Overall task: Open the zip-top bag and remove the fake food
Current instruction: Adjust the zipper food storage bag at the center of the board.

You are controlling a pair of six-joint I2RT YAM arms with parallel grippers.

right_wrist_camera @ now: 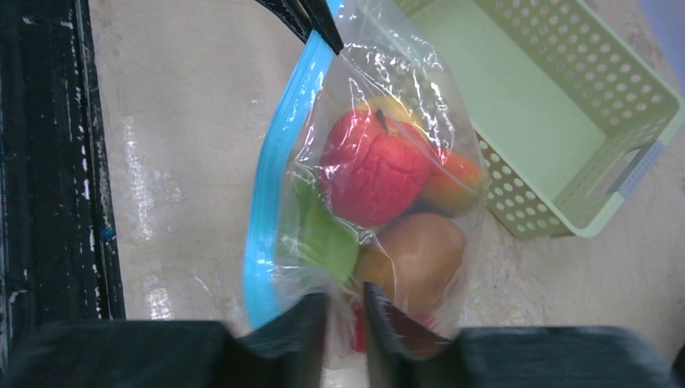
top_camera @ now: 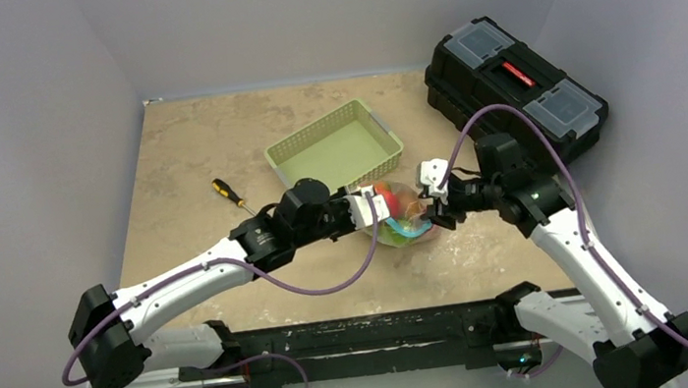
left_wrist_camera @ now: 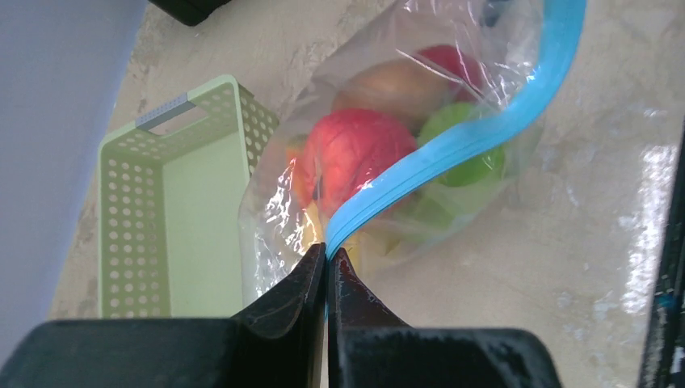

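The zip-top bag [top_camera: 404, 214] lies on the table between my two grippers, just in front of the green basket. Through its clear plastic shows the fake food [left_wrist_camera: 355, 149]: a red apple [right_wrist_camera: 376, 166], a green piece, a brown one and an orange one. My left gripper [left_wrist_camera: 327, 249] is shut on one end of the light-blue zipper strip [left_wrist_camera: 476, 129]. At the bag's opposite end my right gripper [right_wrist_camera: 345, 295] has its jaws a little apart, with loose bag film lying in the gap. The left gripper's fingertips [right_wrist_camera: 311, 16] show at the top of the right wrist view.
A green perforated basket [top_camera: 358, 174] stands just behind the bag, with nothing in it. A black toolbox [top_camera: 515, 84] sits at the back right. A yellow-and-black screwdriver [top_camera: 229, 194] lies left of the basket. The black base rail [right_wrist_camera: 48, 162] runs along the near table edge.
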